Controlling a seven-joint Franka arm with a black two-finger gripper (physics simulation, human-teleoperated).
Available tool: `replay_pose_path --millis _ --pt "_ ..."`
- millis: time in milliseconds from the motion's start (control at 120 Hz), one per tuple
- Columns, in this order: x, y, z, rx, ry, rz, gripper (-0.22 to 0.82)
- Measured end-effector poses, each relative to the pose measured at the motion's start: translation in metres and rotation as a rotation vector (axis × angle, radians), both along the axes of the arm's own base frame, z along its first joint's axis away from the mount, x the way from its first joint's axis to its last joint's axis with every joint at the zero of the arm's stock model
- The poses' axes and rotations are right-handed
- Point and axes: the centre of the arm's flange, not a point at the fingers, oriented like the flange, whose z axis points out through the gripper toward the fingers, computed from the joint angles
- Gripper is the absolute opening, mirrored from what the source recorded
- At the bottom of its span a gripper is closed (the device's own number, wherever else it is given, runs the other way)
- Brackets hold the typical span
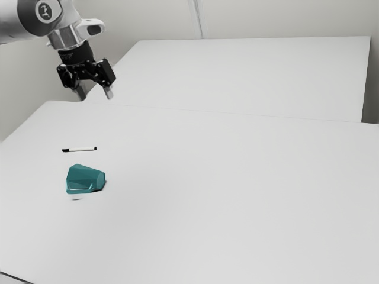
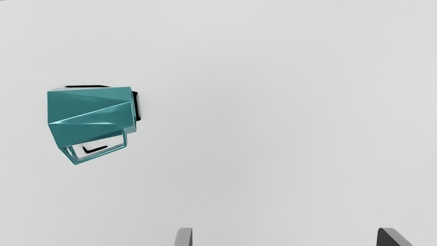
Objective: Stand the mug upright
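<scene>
Mug (image 1: 84,178) lies tipped on its side, lower than the pincer (image 1: 96,96) and well apart; pincer wide open, gripping nothing.

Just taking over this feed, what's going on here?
Nothing is being handled right now. The gripper hangs above the table, its fingers spread apart and holding nothing. The teal mug lies on its side on the tabletop, with its handle out to one side, so it is not upright yet. A marker lies near it, also untouched.
</scene>
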Motion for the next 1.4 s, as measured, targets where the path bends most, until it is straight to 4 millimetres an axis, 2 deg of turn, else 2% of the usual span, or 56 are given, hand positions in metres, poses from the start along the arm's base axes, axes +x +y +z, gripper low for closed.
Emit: replay_pose_path --millis 83,200,433,700,967,1400 --pt "-0.006 0.041 -0.015 -0.048 -0.018 0.056 0.59" --pt "-0.021 0.103 -0.025 -0.104 -0.069 0.139 0.59" --pt "-0.05 0.159 -0.039 -0.198 -0.169 0.17 0.59" --pt "-0.077 0.21 -0.064 -0.278 -0.232 0.168 0.59" --pt "-0.103 0.255 -0.12 -0.396 -0.28 0.169 0.59" --pt "-0.125 0.317 -0.204 -0.509 -0.345 0.178 0.59"
